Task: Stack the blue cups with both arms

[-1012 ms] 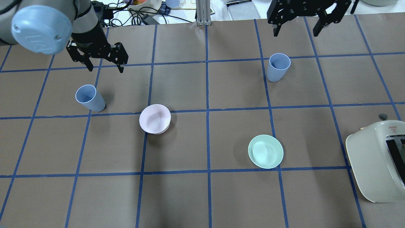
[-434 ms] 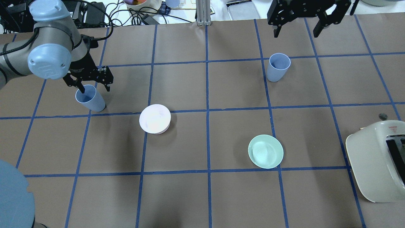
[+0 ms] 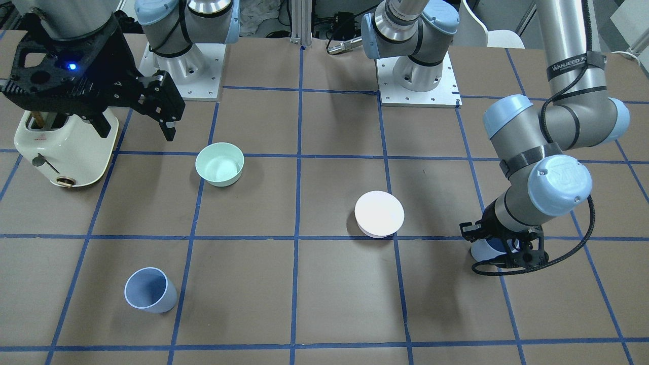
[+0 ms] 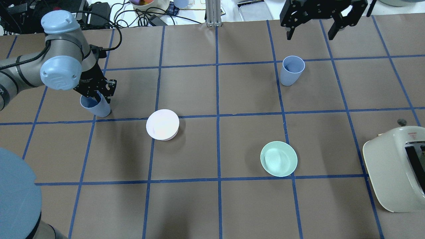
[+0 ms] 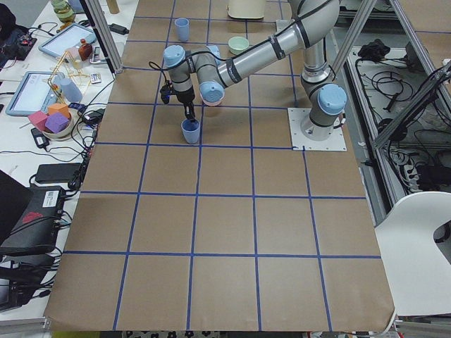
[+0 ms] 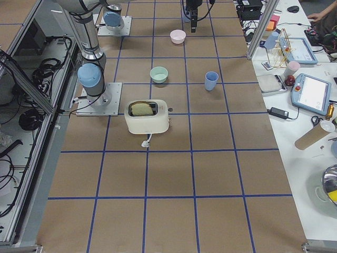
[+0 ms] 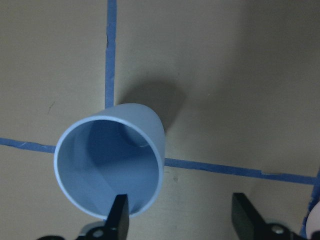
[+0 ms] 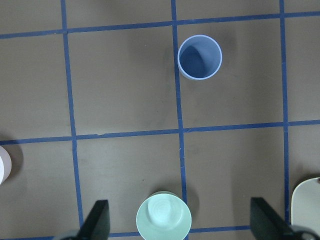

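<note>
One blue cup [image 4: 97,108] stands at the table's left, also in the front view [image 3: 484,250] and the left wrist view [image 7: 107,165]. My left gripper [image 4: 98,94] is open and low over it. One finger [image 7: 120,212] is at the cup's rim and the other [image 7: 245,220] is outside, with the cup's wall between them. The second blue cup [image 4: 291,70] stands upright at the back right, also in the right wrist view [image 8: 200,56]. My right gripper [image 4: 310,33] is open and empty, held high behind that cup.
A pale pink bowl [image 4: 162,124] sits right of the left cup. A mint-green bowl [image 4: 279,158] sits at centre right. A cream toaster [image 4: 395,169] stands at the right edge. Cables and clutter lie beyond the table's far edge.
My left arm has come down and forward from behind the left cup, so its open fingers now sit at the cup's rim. The right arm and both cups have not moved.
</note>
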Controlling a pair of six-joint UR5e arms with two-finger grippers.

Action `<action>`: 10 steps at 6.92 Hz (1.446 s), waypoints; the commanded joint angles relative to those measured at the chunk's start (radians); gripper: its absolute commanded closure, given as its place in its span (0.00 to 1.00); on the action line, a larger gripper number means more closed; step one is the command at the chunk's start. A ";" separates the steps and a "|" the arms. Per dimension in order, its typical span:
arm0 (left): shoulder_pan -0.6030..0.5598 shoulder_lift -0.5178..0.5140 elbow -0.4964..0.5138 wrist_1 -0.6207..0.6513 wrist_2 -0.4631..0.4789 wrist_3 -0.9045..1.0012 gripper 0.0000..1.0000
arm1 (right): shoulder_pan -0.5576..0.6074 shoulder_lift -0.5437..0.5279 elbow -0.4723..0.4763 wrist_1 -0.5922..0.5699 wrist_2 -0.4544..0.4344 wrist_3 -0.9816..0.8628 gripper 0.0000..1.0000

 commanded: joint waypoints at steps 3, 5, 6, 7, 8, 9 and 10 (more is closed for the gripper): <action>-0.041 0.052 0.033 -0.030 -0.001 0.004 1.00 | 0.000 0.000 0.000 0.000 0.003 0.002 0.00; -0.232 0.073 0.126 -0.099 -0.062 -0.226 1.00 | 0.000 0.000 0.002 0.002 0.002 0.002 0.00; -0.368 0.051 0.158 -0.107 -0.064 -0.445 1.00 | 0.000 0.000 0.002 0.002 -0.003 0.002 0.00; -0.458 0.032 0.163 -0.093 -0.109 -0.614 1.00 | 0.000 0.000 0.002 0.002 0.000 0.002 0.00; -0.505 0.011 0.163 -0.055 -0.163 -0.673 1.00 | 0.000 -0.002 0.002 0.002 0.002 0.002 0.00; -0.567 -0.017 0.163 -0.023 -0.235 -0.688 1.00 | 0.000 -0.002 0.002 0.002 0.002 0.002 0.00; -0.602 -0.046 0.160 0.012 -0.237 -0.698 1.00 | 0.000 -0.002 0.002 0.003 0.002 0.002 0.00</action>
